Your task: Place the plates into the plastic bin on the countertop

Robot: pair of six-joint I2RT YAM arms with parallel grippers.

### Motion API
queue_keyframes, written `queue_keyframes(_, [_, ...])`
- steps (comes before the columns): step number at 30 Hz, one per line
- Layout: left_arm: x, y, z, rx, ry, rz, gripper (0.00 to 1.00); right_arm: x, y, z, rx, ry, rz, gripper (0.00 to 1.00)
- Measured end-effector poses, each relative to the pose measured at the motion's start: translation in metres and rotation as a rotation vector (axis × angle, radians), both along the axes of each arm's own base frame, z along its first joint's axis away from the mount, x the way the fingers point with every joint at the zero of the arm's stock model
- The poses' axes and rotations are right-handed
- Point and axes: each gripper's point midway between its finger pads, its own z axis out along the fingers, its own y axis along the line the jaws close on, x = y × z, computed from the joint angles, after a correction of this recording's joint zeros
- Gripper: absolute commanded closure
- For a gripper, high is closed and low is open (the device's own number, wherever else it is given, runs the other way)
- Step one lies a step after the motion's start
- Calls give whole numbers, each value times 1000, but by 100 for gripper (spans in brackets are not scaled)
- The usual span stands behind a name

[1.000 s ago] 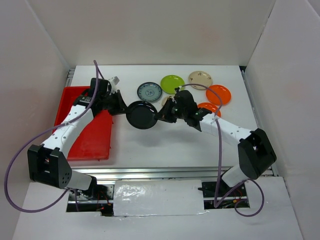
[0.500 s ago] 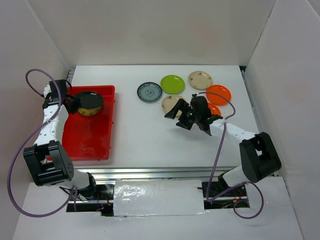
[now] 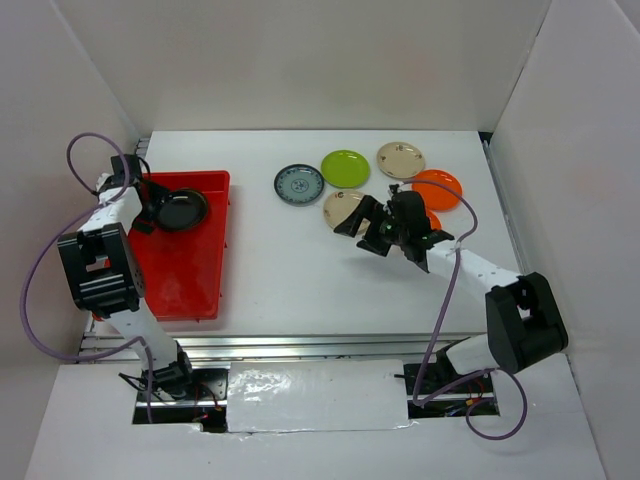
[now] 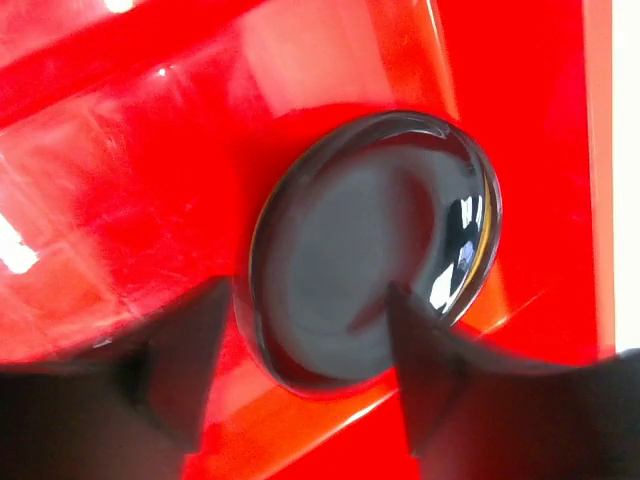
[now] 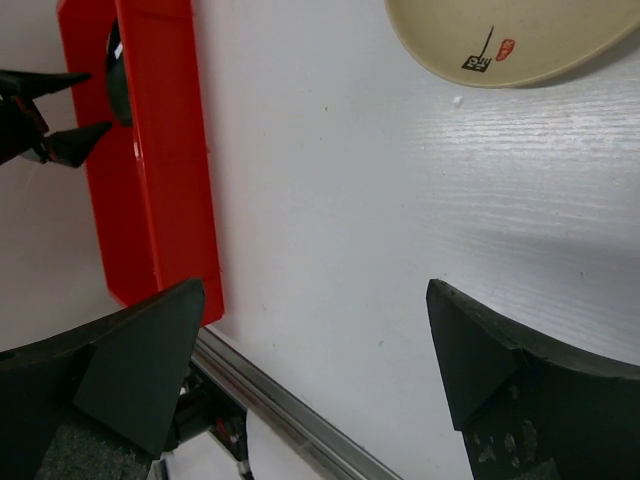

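Note:
A black plate (image 3: 182, 209) (image 4: 370, 240) lies in the far end of the red plastic bin (image 3: 185, 275) (image 4: 120, 180). My left gripper (image 3: 155, 212) (image 4: 310, 288) is open, its fingers astride the plate's near rim without clamping it. On the white countertop (image 3: 280, 280) lie a blue-grey plate (image 3: 299, 184), a lime green plate (image 3: 345, 168), a cream plate (image 3: 401, 159) and an orange plate (image 3: 437, 188). My right gripper (image 3: 360, 230) (image 5: 315, 290) hangs open and empty over bare countertop, just in front of a second cream plate (image 3: 340, 203) (image 5: 510, 35). Another orange plate (image 3: 430, 214) is mostly hidden behind the right arm.
White walls close in the left, back and right sides. A metal rail (image 3: 320, 345) (image 5: 300, 410) runs along the near edge of the countertop. The bin's near half (image 3: 175, 285) holds nothing.
The left arm carried the black plate from mid-table to the bin's far end and opened its jaws. The right gripper let go of the plate, opened wide and drew back to the right.

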Motion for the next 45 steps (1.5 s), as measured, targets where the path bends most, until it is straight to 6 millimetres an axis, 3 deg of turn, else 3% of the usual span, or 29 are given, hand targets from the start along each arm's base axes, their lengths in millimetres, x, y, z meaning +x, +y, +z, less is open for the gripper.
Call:
queue_keyframes(5, [-1, 0, 17, 40, 20, 23, 1, 3, -3, -9, -19, 17, -23, 0])
queue_keyframes(10, [0, -24, 68, 129, 5, -13, 1, 17, -26, -42, -104, 109, -209, 0])
queue_keyframes(13, [-19, -50, 98, 155, -50, -66, 1, 29, -40, -60, -157, 171, -321, 0])
queue_keyframes(18, [-69, -82, 136, 177, -160, -201, 1, 71, -45, -83, -185, 244, -419, 3])
queue_keyframes(21, [-81, -94, 147, 188, -193, -284, 1, 86, -45, -91, -172, 268, -451, 16])
queue_keyframes(22, [-83, -97, 149, 191, -200, -308, 1, 89, -45, -92, -165, 273, -463, 28])
queue_keyframes(24, [-86, -103, 153, 195, -205, -363, 1, 92, -46, -96, -159, 288, -484, 41])
queue_keyframes(26, [-88, -109, 155, 195, -211, -405, 1, 93, -47, -101, -148, 306, -506, 74])
queue_keyframes(28, [-90, -113, 158, 194, -222, -434, 1, 92, -49, -105, -146, 324, -526, 92])
queue_keyframes(31, [-91, -117, 161, 192, -232, -462, 1, 96, -48, -103, -114, 329, -562, 100])
queue_keyframes(33, [-91, -119, 161, 194, -232, -484, 1, 95, -49, -103, -102, 331, -573, 100])
queue_keyframes(38, [-88, -143, 150, 141, -249, -603, 1, 68, -54, -94, -118, 313, -591, 100])
queue_keyframes(41, [-79, -187, 141, 85, -258, -783, 1, 53, -37, -68, -184, 237, -526, 100])
queue_keyframes(45, [-65, -263, 120, -45, -252, -1056, 1, 43, 13, -30, -234, 121, -312, 100])
